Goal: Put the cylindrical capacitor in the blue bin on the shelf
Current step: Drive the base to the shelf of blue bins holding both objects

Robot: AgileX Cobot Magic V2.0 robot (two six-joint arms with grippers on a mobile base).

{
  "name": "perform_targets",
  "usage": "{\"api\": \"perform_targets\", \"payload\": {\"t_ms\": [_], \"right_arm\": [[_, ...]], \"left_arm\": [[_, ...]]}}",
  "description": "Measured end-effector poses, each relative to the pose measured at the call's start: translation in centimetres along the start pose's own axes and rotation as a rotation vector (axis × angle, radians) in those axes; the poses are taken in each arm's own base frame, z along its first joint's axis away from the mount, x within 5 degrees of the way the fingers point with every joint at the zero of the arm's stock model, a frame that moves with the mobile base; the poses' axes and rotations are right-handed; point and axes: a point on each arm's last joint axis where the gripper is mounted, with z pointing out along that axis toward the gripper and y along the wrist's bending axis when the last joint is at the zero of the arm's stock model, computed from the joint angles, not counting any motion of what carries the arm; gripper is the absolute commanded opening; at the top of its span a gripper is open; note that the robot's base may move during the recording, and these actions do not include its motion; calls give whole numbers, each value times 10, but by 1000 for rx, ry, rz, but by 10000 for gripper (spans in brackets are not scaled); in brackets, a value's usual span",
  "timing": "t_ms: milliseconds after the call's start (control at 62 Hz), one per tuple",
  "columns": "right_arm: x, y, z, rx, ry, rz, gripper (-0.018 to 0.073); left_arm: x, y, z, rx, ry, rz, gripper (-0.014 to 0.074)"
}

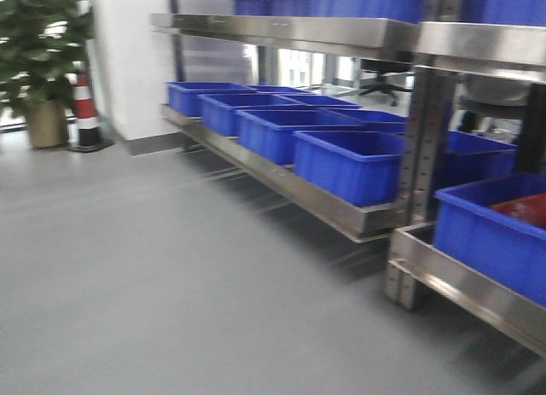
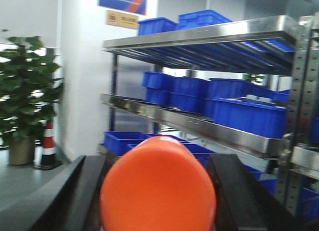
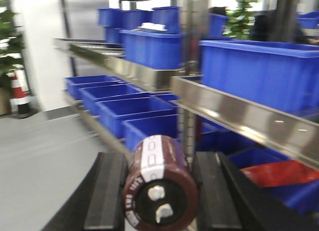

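In the right wrist view my right gripper [image 3: 160, 191] is shut on the cylindrical capacitor [image 3: 159, 186], a stubby dark brown cylinder with a pale stripe and two silvery terminals facing the camera. Ahead of it stands the shelf [image 3: 239, 114] with its shiny steel rails and rows of blue bins [image 3: 259, 71]. In the left wrist view my left gripper [image 2: 157, 191] is shut on a large orange cylinder [image 2: 158, 188], which fills the space between the black fingers. The front view shows the shelf [image 1: 290, 177] with blue bins [image 1: 345, 160] along its lowest level; neither gripper appears there.
A potted plant [image 1: 38, 62] and a red-and-white traffic cone [image 1: 85, 113] stand by the white wall at the far left. Grey floor [image 1: 153, 275] stretches in front of the rack. One low bin at the right holds something red [image 1: 525, 209].
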Motion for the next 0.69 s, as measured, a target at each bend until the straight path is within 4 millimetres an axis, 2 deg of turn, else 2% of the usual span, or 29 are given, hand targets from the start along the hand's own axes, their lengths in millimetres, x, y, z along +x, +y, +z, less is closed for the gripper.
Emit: {"api": "perform_targets", "payload": {"t_ms": [694], "right_arm": [[0,0,0,0,0,0,-163]], "left_arm": [[0,0,0,0,0,0,-111]]}}
